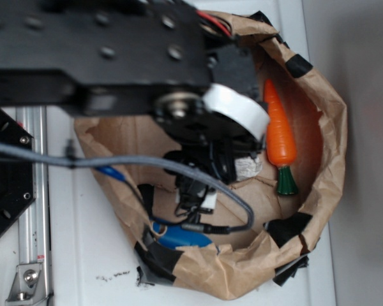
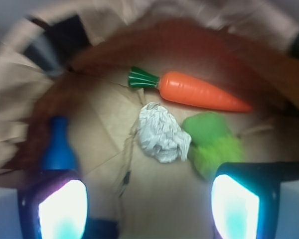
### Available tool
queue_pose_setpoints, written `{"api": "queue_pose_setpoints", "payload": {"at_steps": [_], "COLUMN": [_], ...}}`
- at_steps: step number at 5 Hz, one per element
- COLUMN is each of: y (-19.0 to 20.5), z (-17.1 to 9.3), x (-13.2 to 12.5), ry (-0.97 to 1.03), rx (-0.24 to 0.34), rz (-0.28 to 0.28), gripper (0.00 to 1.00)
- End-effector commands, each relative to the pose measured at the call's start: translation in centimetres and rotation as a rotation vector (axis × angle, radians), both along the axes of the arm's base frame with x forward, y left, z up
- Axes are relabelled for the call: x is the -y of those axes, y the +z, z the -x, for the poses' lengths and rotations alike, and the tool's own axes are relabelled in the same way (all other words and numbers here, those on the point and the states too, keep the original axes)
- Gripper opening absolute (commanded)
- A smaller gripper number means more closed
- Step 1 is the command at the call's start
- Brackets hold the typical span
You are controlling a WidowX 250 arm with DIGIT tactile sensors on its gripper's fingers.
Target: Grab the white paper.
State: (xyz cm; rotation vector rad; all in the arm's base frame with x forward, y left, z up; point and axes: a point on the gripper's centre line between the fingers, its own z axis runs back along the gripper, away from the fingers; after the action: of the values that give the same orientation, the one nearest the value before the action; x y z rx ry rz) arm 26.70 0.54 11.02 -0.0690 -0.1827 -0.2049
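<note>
The black robot arm [image 1: 96,57] fills the upper left of the exterior view and reaches down over a nest of brown kraft paper [image 1: 319,127] patched with black tape [image 1: 287,229], its walls curled up into a rough bowl on the white table [image 1: 83,255]. Inside the bowl an orange toy carrot [image 2: 199,93] lies along the far wall, its green top [image 2: 141,78] pointing left in the wrist view. Just below the carrot's leafy end sits the white paper [image 2: 161,132] — a crumpled, wrinkled ball resting on the bowl's floor, with a fuzzy lime-green toy [image 2: 214,142] touching its right side. A blue bottle-shaped toy [image 2: 59,147] stands well apart to the left, near the wall. The gripper [image 2: 148,206] hangs above the bowl with its two fingers [image 2: 62,209] spread wide and nothing between them; the paper ball lies ahead of the gap, clear of both pads — in the exterior view only a small patch of it shows beneath the arm.
</note>
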Motion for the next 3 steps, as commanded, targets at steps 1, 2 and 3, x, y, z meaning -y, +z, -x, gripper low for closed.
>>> {"api": "queue_pose_setpoints", "payload": {"at_steps": [1,2,3], "y": [-4.5,-5.8,-6.7], "z": [-3.0,-3.5,-3.3], "x": [0.2,-0.5,-0.4], "ry": [-0.038,-0.025,-0.001], "rx": [0.013,-0.001,-0.011], "rz": [-0.154,-0.188,-0.189], "gripper": [1.00,1.00,1.00]}}
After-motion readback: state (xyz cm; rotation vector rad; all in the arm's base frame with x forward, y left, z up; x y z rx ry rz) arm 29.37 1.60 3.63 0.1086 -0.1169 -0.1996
